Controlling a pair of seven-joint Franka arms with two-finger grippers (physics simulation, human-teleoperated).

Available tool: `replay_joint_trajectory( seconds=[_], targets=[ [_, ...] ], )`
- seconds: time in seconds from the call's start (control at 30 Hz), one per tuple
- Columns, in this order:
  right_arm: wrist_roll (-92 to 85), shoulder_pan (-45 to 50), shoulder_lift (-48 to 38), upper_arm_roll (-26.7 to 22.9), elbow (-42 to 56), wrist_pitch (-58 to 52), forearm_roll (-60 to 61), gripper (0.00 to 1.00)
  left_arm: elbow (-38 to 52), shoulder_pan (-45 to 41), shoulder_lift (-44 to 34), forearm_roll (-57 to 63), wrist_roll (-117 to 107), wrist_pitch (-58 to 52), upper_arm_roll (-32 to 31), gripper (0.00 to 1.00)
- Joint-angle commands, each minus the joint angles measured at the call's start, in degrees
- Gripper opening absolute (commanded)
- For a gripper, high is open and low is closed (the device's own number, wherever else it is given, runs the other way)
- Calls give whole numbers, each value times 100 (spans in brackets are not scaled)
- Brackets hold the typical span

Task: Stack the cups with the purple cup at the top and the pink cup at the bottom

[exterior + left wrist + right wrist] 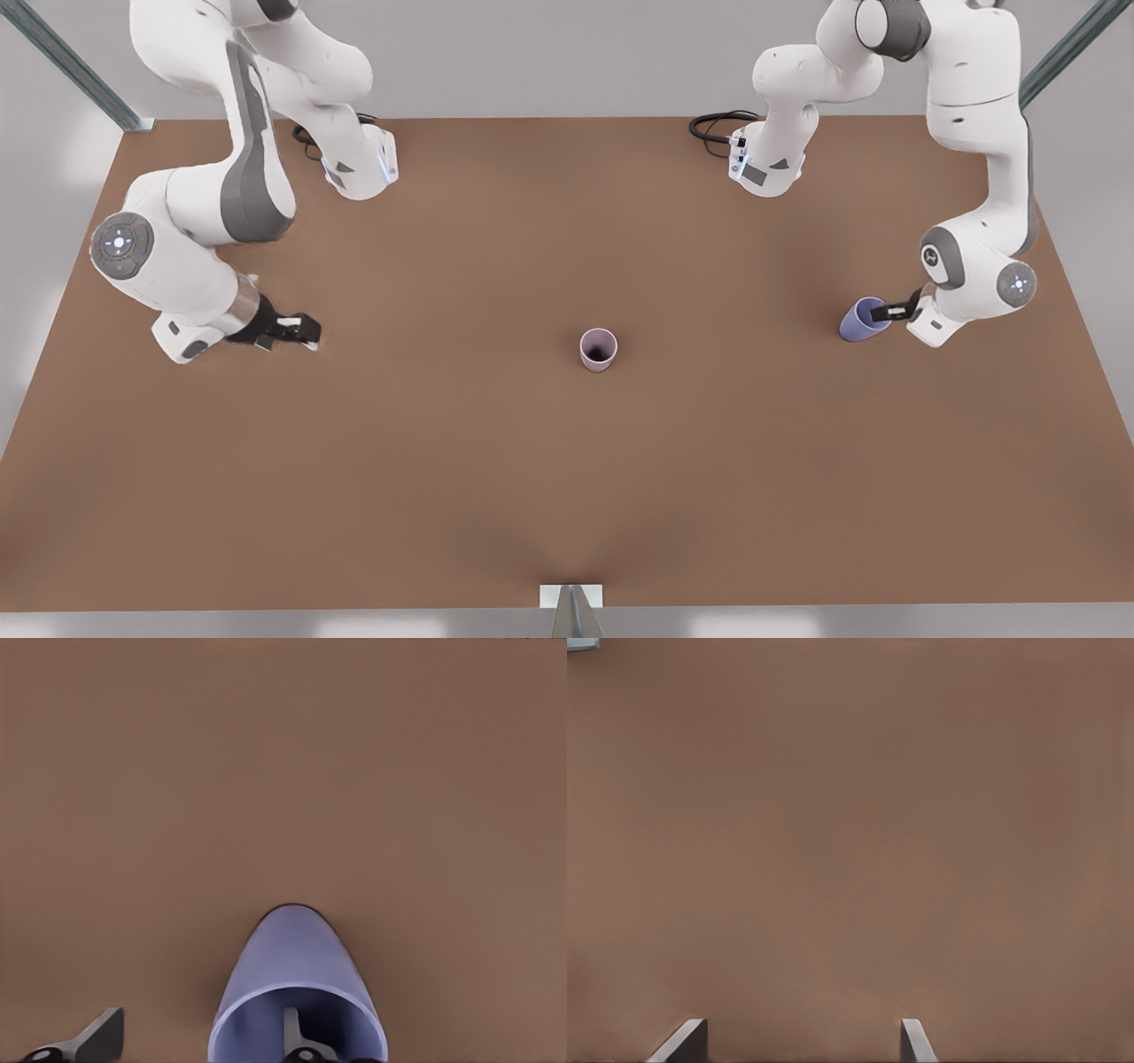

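Pink cup (598, 349) upright mid-table, stacking not begun; left gripper (889, 311) straddles the upright purple cup's (861, 320) rim, grip unclear; right gripper (292, 330) waits spread, empty.

White arms (974, 89) with grey joints, black fingers (292, 330), black cables (713, 124).

Pink cup (598, 348) pale mauve w/ darker inside, purple cup (861, 321) periwinkle blue, table (532, 461) plain brown, arms white w/ grey joints, fingers (93, 1041) dark grey.
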Motion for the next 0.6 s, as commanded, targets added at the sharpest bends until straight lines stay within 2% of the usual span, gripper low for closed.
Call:
replay_joint_trajectory(
  seconds=[0.0, 0.03, 0.1, 0.23, 0.33, 0.57],
  targets=[
    [-108, -42, -10, -12, 4, -8, -11, 100, 0, 6, 13, -137, -4, 1, 0, 49],
    [-399, -60, -28, -74, 231, -420, -519, 100, 0, 6, 57, -286, -4, 36, 0, 42],
    [-505, -17, 139, -276, 654, -887, -504, 100, 0, -3, 119, -286, -4, 80, 0, 36],
    [-549, -148, 201, -302, 663, 80, -451, 100, 0, -3, 172, -427, -4, 89, -9, 26],
    [-549, -201, 148, -302, 812, -61, -442, 100, 0, 6, 181, -568, -13, 81, -9, 22],
    [-540, -184, 122, -294, 1261, -544, -433, 100, 9, -3, 198, -577, -65, 46, -9, 21]
  ],
)
